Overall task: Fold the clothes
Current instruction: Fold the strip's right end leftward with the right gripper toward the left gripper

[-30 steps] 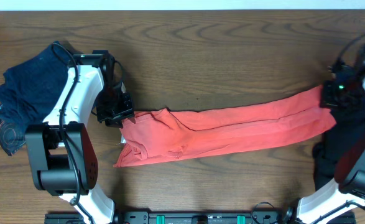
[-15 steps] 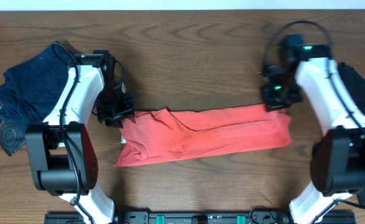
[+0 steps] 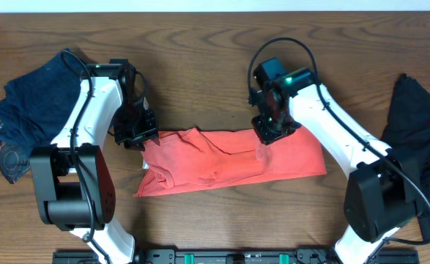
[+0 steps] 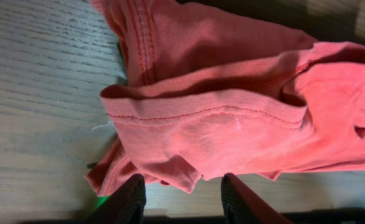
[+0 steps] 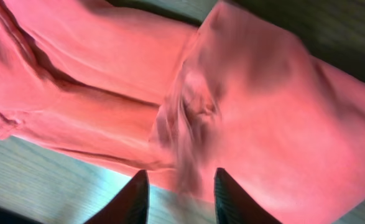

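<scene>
A coral-red T-shirt [image 3: 222,163] lies as a long band across the middle of a wooden table [image 3: 200,59], running left to right. Its right part is doubled over on itself, and that top layer's edge sits under the right gripper [image 3: 272,133]. The right end is a straight, slightly slanted edge, while the left end is rumpled, with a stitched hem rolled up and a pointed lower corner. The right gripper hovers above the fold, and in the right wrist view cloth bunches into wrinkles that run down between its two fingers, but it is opening and has let go of the shirt. The left gripper [image 3: 135,134] sits at the shirt's upper left corner. In the left wrist view a lobe of hem reaches into the gap between its fingers, but I cannot tell whether they pinch it. Bare wood shows along the far side above the shirt, in a strip below it, and to its right. Dark navy garments [image 3: 28,110] are heaped at the left edge, beyond the left arm. A black garment [image 3: 420,139] lies at the right edge, well apart from the shirt.
</scene>
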`<state>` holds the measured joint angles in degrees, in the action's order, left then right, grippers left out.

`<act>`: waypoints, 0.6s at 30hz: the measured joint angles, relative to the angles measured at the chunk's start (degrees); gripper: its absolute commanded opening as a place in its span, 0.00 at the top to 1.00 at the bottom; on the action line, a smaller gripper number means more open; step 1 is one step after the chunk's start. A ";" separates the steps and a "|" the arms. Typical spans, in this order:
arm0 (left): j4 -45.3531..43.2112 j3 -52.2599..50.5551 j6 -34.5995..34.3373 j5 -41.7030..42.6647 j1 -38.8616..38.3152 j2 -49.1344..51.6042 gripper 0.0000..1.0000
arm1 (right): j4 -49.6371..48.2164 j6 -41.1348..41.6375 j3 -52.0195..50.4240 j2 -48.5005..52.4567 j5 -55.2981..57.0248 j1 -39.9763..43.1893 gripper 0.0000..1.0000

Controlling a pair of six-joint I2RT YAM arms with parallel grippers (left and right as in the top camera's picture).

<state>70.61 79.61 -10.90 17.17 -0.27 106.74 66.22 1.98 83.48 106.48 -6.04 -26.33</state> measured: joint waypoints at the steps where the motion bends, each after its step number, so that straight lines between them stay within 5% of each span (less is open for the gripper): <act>1: 0.00 0.00 0.00 0.00 0.00 0.00 0.58 | 0.09 -0.04 0.00 0.00 -0.04 -0.39 0.64; 10: 0.02 0.00 0.02 0.00 0.00 0.00 0.57 | 0.57 0.83 -0.02 0.00 4.15 -0.61 0.64; 12: 0.20 0.00 0.39 -0.04 0.00 0.00 0.41 | 0.57 2.08 -0.02 0.00 6.95 -0.17 0.63; 18: -0.02 -1.60 0.26 -0.13 0.00 -0.02 0.30 | 0.57 4.20 -0.02 0.00 11.41 1.73 0.57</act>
<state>70.59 78.02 -10.63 17.04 -0.27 106.72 66.78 6.17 83.46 106.48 5.37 -24.60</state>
